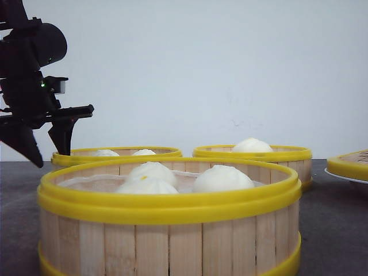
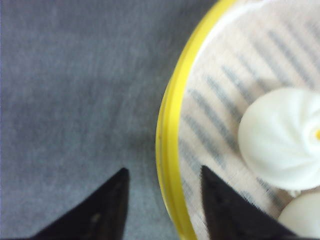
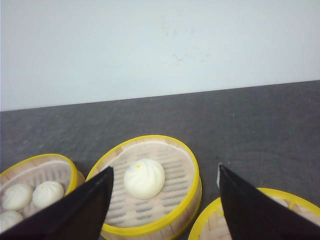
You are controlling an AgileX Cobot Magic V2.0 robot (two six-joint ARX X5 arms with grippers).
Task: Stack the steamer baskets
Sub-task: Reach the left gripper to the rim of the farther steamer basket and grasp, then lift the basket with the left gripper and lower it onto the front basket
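Three steamer baskets with white buns stand on the dark table. The nearest basket [image 1: 172,236] fills the front view, with one basket [image 1: 118,153] behind at the left and one [image 1: 256,154] behind at the right. My left gripper [image 1: 52,160] is open and hangs over the back-left basket's left edge. Its fingers straddle the yellow rim [image 2: 167,130], one outside and one over the buns. My right gripper [image 3: 165,169] is open and empty, held above and short of the single-bun basket [image 3: 150,220]. It is out of the front view.
A flat yellow-rimmed lid [image 1: 349,164] rests on a white plate [image 1: 345,177] at the far right; its rim [image 3: 280,194] shows by my right finger. Another basket with buns [image 3: 37,162] sits left of the single-bun one. A white wall stands behind the table.
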